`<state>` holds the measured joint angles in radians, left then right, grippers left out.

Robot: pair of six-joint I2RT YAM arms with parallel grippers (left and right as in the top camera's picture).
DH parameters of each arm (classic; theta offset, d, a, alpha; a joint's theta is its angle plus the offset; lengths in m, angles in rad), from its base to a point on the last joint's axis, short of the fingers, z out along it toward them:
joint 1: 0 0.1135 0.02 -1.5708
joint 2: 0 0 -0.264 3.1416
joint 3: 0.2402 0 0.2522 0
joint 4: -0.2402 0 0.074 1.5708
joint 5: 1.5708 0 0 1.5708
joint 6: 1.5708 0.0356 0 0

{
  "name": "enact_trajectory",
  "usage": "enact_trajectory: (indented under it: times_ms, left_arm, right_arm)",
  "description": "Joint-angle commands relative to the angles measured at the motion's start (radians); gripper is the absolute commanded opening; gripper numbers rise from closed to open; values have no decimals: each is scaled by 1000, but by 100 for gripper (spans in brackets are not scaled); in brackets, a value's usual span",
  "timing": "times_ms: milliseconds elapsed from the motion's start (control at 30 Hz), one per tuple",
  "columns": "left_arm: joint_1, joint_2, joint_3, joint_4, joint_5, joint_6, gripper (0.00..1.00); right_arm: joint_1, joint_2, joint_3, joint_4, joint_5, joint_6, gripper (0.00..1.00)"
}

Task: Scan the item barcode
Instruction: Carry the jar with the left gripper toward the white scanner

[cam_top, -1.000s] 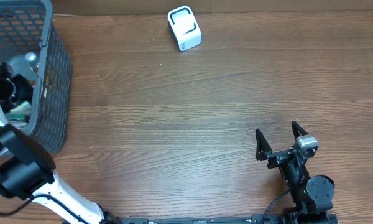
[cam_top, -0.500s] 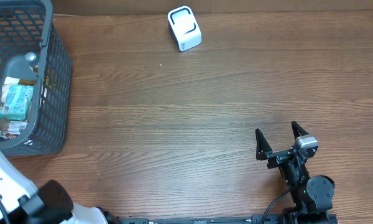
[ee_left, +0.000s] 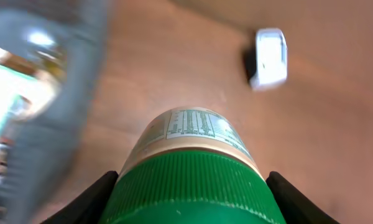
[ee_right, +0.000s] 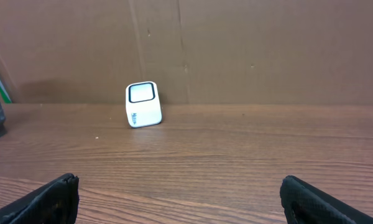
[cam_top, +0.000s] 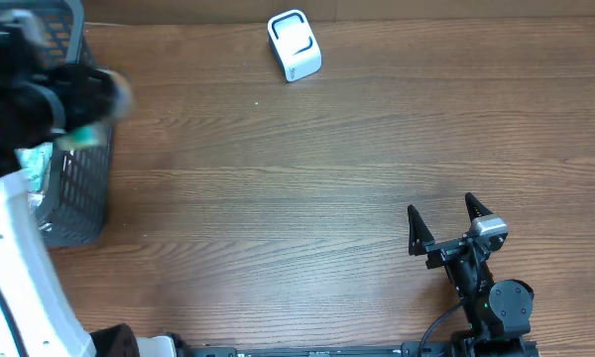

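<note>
The item is a tan jar with a ribbed green lid (ee_left: 189, 186) and a printed label facing away. My left gripper (ee_left: 189, 198) is shut on its lid, one black finger on each side. From overhead the left gripper (cam_top: 74, 97) is a dark blur above the basket's right wall, with a greenish smear of the jar (cam_top: 81, 139) under it. The white barcode scanner (cam_top: 295, 45) stands at the table's far edge, also visible as scanner (ee_left: 270, 57) and scanner (ee_right: 142, 104). My right gripper (cam_top: 444, 226) rests open and empty at the front right, well apart from everything.
A grey mesh basket (cam_top: 79, 193) stands at the far left with packets (cam_top: 35, 164) inside. A brown cardboard wall (ee_right: 236, 50) backs the table. Wood tabletop (cam_top: 307, 178) lies between basket, scanner and right arm.
The left arm has come up out of the basket and swung right over its wall with the jar in its grip. The right arm has not moved.
</note>
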<state>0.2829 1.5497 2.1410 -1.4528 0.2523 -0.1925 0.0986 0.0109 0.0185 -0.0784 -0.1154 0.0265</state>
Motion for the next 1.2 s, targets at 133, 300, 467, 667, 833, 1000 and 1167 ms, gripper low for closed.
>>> enact_trajectory:
  times_ms: [133, 300, 467, 667, 833, 1000, 1167]
  left_arm:
    - [-366, 27, 21, -104, -152, -54, 6]
    - [-559, 113, 21, -110, -159, -93, 6]
    - [-712, 241, 21, -97, -159, -118, 7]
    - [-851, 401, 21, -45, -160, -130, 7]
    - [-912, 506, 21, 22, -185, -125, 9]
    - [-923, 592, 21, 63, -211, -94, 9]
    - [-925, 654, 21, 64, -207, -92, 8]
  right_arm:
    - [-5, -8, -11, 4, 9, -2, 100]
    - [-5, -8, -11, 4, 9, -2, 100]
    - [-5, -8, -11, 4, 9, -2, 100]
    - [-5, -8, -11, 4, 9, -2, 100]
    - [-5, -8, -11, 4, 9, -2, 100]
    - [-5, -8, -11, 4, 9, -2, 100]
    - [-5, -8, -11, 4, 9, -2, 100]
